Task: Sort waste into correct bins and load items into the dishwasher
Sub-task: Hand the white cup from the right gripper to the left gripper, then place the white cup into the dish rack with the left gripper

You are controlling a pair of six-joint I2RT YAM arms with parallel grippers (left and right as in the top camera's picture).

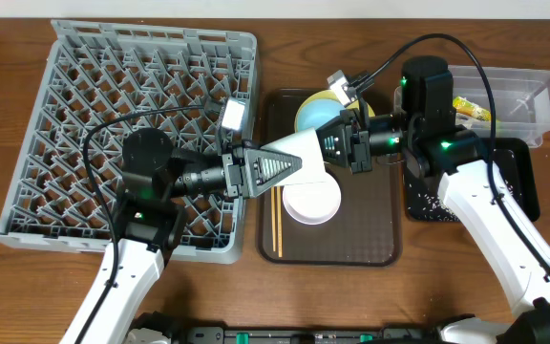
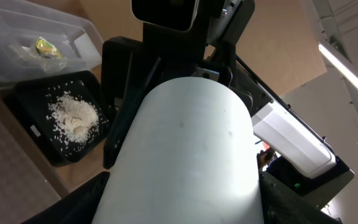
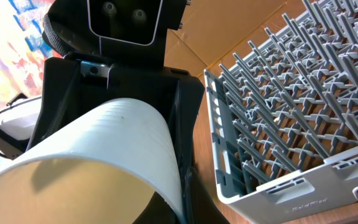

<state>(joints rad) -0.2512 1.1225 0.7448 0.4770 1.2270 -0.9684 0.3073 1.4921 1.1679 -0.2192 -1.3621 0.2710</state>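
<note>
Overhead view showed both arms meeting above the brown tray (image 1: 380, 250), with the small white cup (image 1: 311, 145) held in the air between them. The left gripper (image 1: 289, 162) was clasped on the cup's base end and the right gripper (image 1: 342, 145) on its rim end. Neither wrist view showed a gap at the fingers, though which arm bore the weight could not be told. The cup's long axis ran left to right along the line joining the two grippers, its mouth facing the right wrist camera. The grey dish rack (image 1: 36, 143) lay to the left, just beside the tray and close behind the left arm, so that arm appeared the nearer one to carry the cup across. The black tray (image 1: 523, 191) holding rice scraps (image 1: 428, 203) sat at right.
</note>
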